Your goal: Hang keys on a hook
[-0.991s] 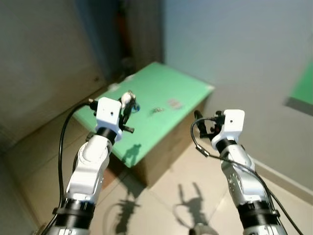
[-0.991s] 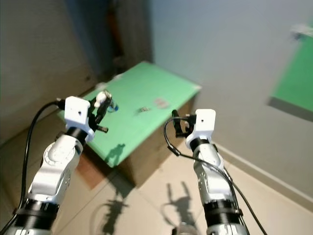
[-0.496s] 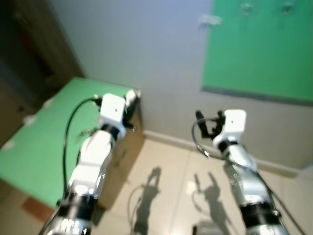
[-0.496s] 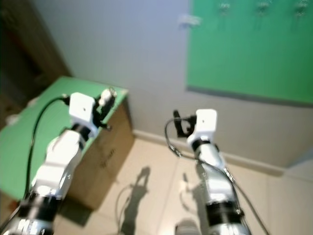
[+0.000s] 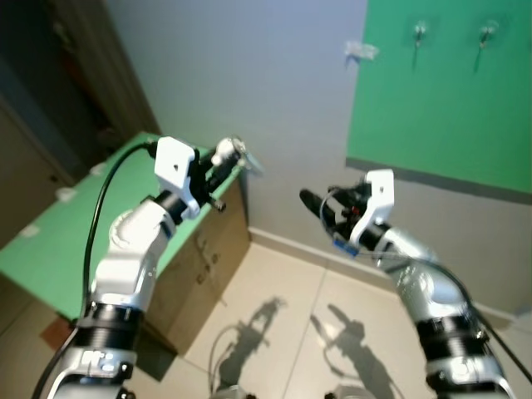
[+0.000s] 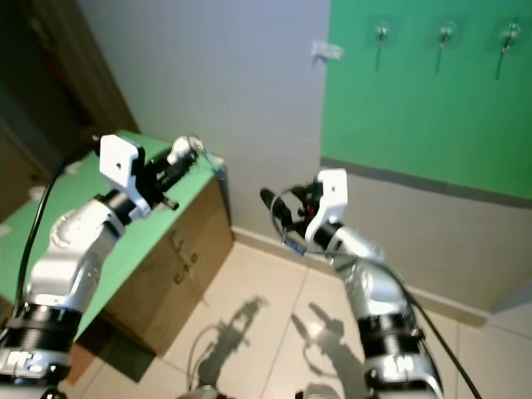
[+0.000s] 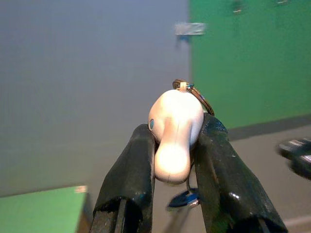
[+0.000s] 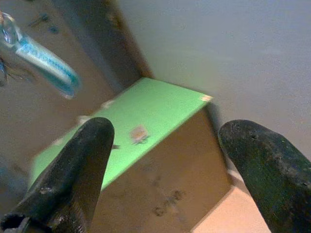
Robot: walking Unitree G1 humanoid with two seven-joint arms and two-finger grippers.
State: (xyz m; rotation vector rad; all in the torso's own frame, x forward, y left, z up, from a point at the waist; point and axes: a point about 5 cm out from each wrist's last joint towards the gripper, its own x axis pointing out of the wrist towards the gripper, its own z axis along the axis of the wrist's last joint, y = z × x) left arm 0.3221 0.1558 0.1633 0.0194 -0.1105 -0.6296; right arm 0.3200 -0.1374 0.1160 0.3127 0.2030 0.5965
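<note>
The left gripper (image 7: 167,194) is clamped on the keys (image 7: 175,131), its two black fingers pinching a pale rounded fob with a metal ring at its tip, held up in the air in front of the grey wall above the corner of the green-topped desk (image 5: 75,224). The right gripper (image 8: 165,165) is raised beside it with its fingers spread wide and nothing between them. Three hooks (image 6: 381,35) sit high on the green wall panel (image 6: 416,116), well apart from the keys.

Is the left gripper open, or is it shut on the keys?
Shut on the keys: both black fingers of the left gripper press the white fob's sides.
</note>
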